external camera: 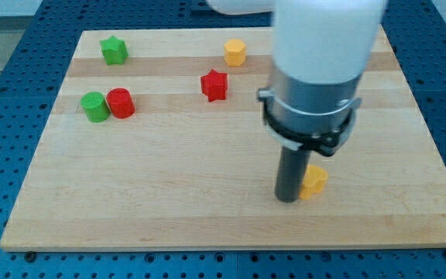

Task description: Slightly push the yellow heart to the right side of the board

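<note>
The yellow heart lies on the wooden board at the lower right, partly hidden behind my rod. My tip rests on the board right against the heart's left side. The arm's large white and grey body hangs above them and covers part of the board's right half.
A yellow hexagon sits near the top middle, a red star below it. A green star is at the top left. A green cylinder and a red cylinder touch side by side at the left.
</note>
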Action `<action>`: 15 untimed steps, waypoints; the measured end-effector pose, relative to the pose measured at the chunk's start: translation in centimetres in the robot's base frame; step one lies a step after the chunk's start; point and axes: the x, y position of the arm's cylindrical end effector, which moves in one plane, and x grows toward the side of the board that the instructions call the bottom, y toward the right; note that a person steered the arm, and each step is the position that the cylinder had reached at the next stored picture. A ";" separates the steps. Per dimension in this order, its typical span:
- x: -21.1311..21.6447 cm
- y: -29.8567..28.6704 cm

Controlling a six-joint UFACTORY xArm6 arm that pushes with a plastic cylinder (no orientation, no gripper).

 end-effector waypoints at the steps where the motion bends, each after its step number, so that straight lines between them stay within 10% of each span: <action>1: -1.7 -3.2; 8: -5.9 1.3; 13: -23.1 -22.4; 15: -22.3 -27.9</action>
